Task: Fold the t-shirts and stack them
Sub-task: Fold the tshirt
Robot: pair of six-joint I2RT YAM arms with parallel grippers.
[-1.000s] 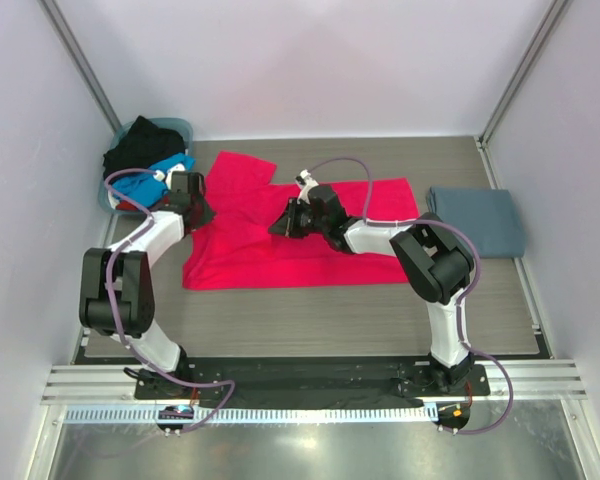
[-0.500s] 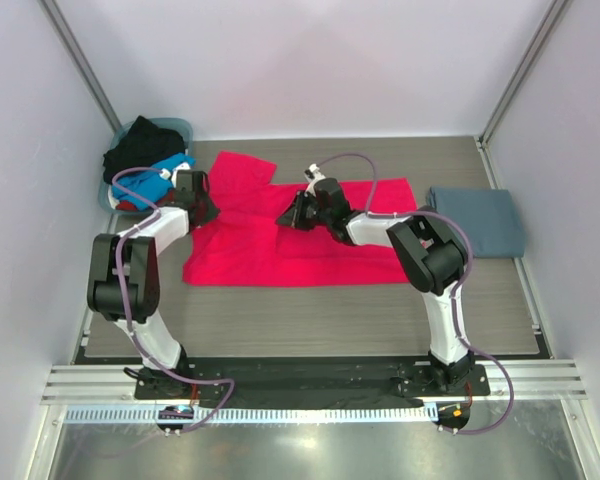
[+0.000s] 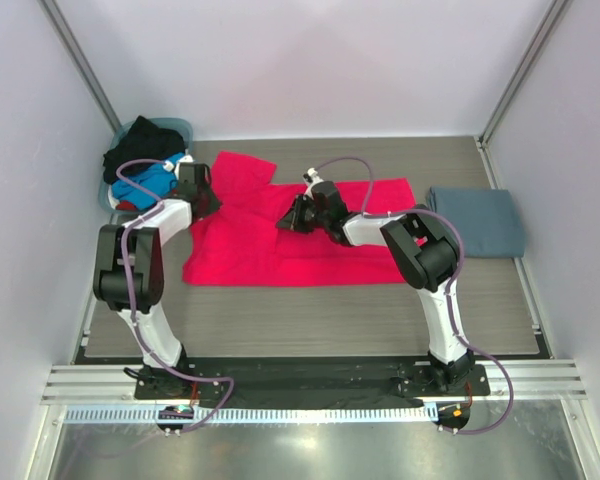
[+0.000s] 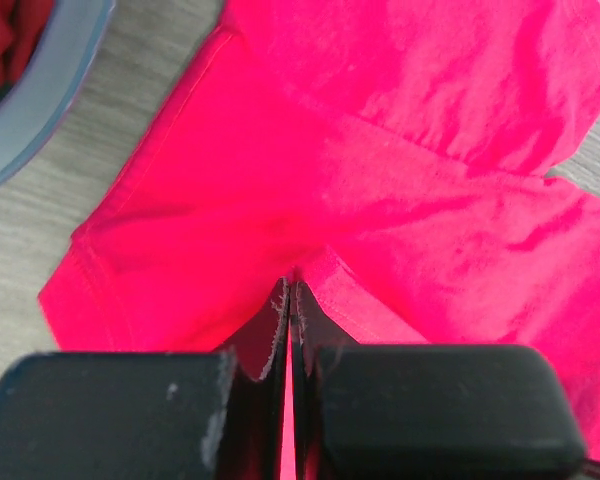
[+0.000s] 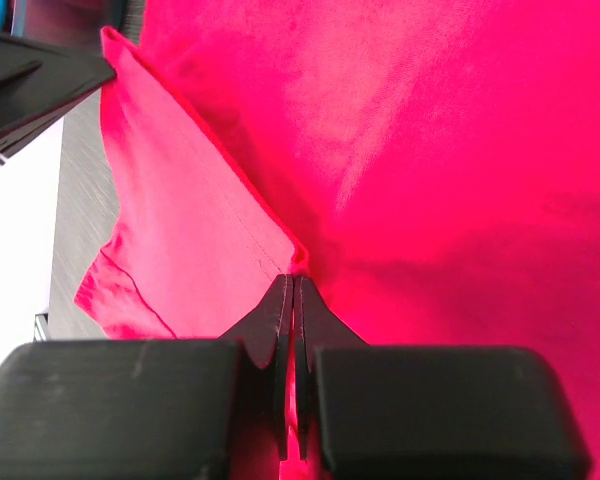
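Observation:
The bright red-pink t-shirt lies spread across the middle of the table, partly folded. My left gripper is shut on a fold of its cloth near the left sleeve; the left wrist view shows the red-pink t-shirt pinched at the closed tips of the left gripper. My right gripper is shut on an edge of the same shirt near its middle top; the right wrist view shows the hem of the red-pink t-shirt pinched by the right gripper. A folded slate grey-blue t-shirt lies at the right.
A light blue basket at the back left holds black, bright blue and red shirts; its rim shows in the left wrist view. White walls enclose the table on three sides. The left arm's body shows in the right wrist view.
The left gripper has moved slightly toward the back of the table. The left sleeve area has stayed about as far from the basket as before.

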